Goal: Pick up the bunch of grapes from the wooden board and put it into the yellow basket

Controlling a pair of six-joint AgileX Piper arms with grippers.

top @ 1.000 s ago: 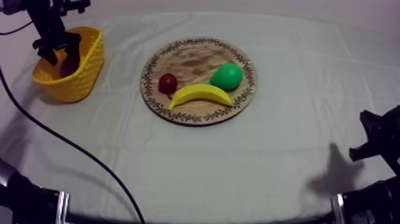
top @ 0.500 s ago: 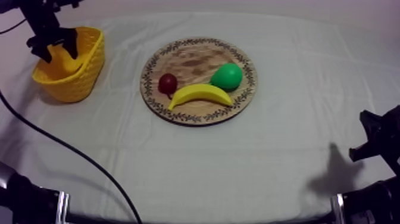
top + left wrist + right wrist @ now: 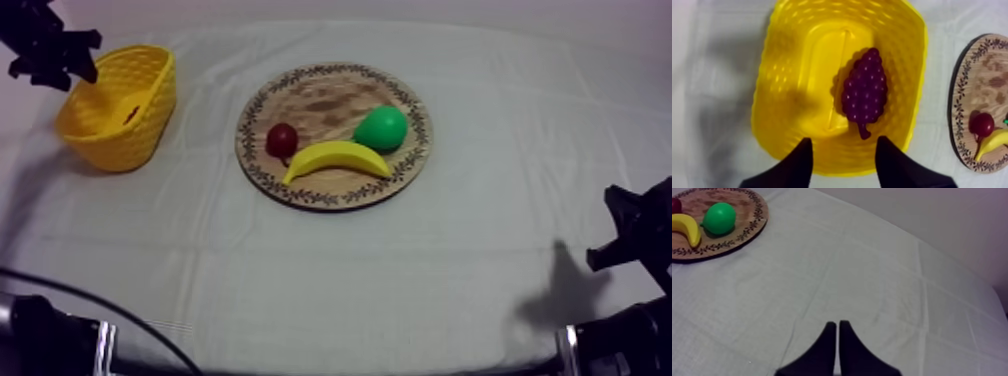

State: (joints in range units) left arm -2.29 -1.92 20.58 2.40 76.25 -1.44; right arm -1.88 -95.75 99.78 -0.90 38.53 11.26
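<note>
The purple bunch of grapes lies on the floor of the yellow basket, stem toward my left gripper, which hangs open above the basket's near rim with nothing between its fingers. From above, the yellow basket stands at the far left, a dark bit of the grapes showing inside, and my left gripper hovers over its left end. The wooden board holds a banana, a green pear and a small red fruit. My right gripper is shut over bare cloth.
My right arm rests low at the table's right edge, far from the board. In the right wrist view the wooden board with the pear and banana lies well beyond the fingers.
My left gripper has risen out of the basket and drawn back to the upper left, leaving the grapes inside. The right arm has stayed put.
</note>
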